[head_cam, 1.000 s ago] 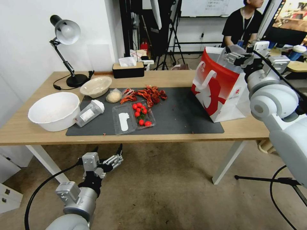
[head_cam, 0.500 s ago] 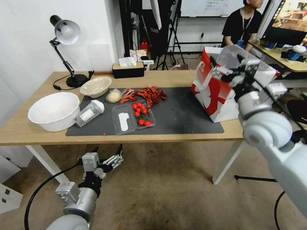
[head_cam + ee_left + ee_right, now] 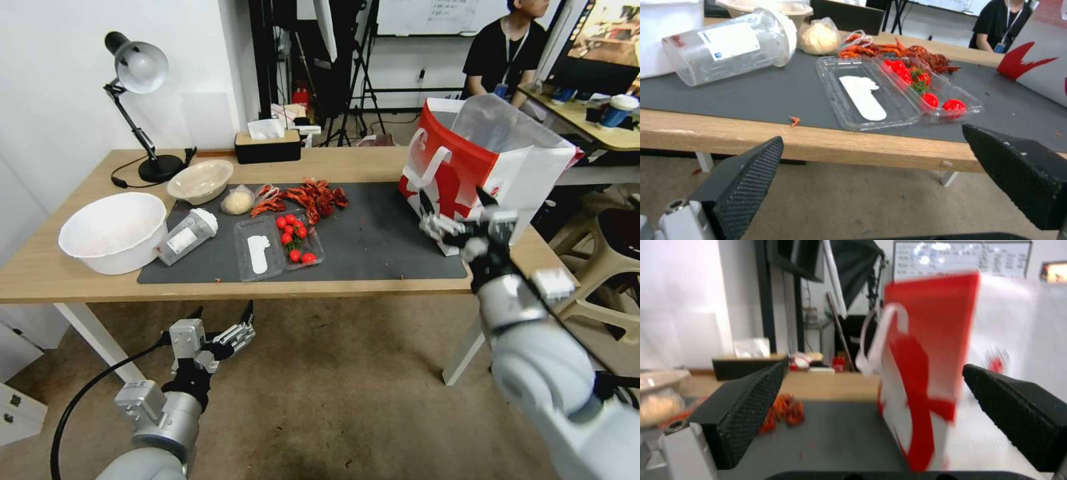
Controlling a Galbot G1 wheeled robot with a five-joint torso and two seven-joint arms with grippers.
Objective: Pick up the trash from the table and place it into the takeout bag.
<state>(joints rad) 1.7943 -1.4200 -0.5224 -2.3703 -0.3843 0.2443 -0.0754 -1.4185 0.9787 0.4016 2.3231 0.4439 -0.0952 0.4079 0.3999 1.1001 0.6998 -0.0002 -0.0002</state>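
The red and white takeout bag (image 3: 467, 157) stands open at the right end of the table (image 3: 373, 163). My right gripper (image 3: 451, 203) hangs open and empty just in front of the bag's near side, and the right wrist view shows the bag (image 3: 925, 356) close ahead. On the mat's left lie the clear white-capped bottle (image 3: 187, 235) on its side, the wrapped beige lump (image 3: 237, 201) and the shallow beige bowl (image 3: 200, 180). My left gripper (image 3: 225, 310) waits open below the table's front edge, facing the bottle (image 3: 729, 46) and the lump (image 3: 820, 38).
A large white bowl (image 3: 113, 231) sits at the table's left end. A clear tray of tomatoes (image 3: 280, 245) and red crayfish shells (image 3: 307, 195) lie mid-mat. A desk lamp (image 3: 137, 73) and a tissue box (image 3: 267, 145) stand at the back. A stool (image 3: 607, 267) is on the right.
My right arm has swung down from above the bag's mouth to in front of the bag near the table's edge, still open and empty. The left arm has stayed put.
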